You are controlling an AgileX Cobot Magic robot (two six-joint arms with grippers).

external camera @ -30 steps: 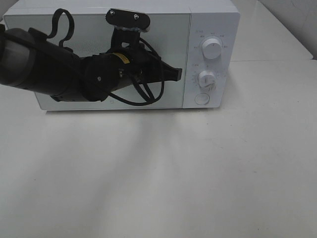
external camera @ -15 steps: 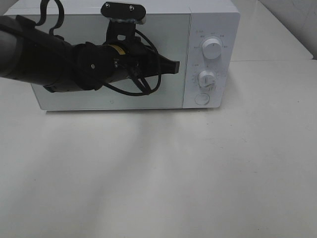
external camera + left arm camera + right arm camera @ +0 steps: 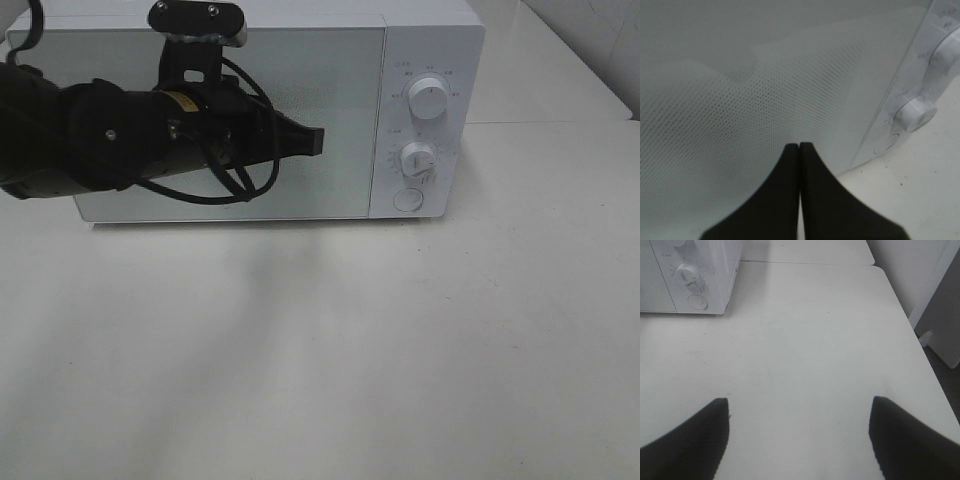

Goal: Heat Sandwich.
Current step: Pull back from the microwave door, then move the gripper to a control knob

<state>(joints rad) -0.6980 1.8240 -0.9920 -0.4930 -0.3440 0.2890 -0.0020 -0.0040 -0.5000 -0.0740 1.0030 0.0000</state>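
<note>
1. The left end effector [image 3: 319, 141] is closed, its two black fingers [image 3: 785, 175] pressed flat together with nothing between them.
2. It hangs in front of the door [image 3: 335, 90] of a white microwave [image 3: 430, 30], with its tip pointing sideways toward the control panel. The tip is level with the middle of the door and short of the door's right edge. Whether it touches the glass cannot be told.
3. The left wrist view shows the dotted mesh of the door window just beyond the fingertips. The door is shut.
4. The panel carries an upper knob [image 3: 428, 100], a lower knob [image 3: 417, 159] and a round button [image 3: 408, 199] beneath them. All three are clear of the left end effector.
5. The right end effector [image 3: 800, 401] is open, its fingers spread wide and holding nothing. It is over the white table [image 3: 400, 350], well apart from the microwave, and it does not show in the high view.
6. The sandwich cannot be seen in any view. Nothing can be made out behind the door mesh, so its place cannot be told.
</note>
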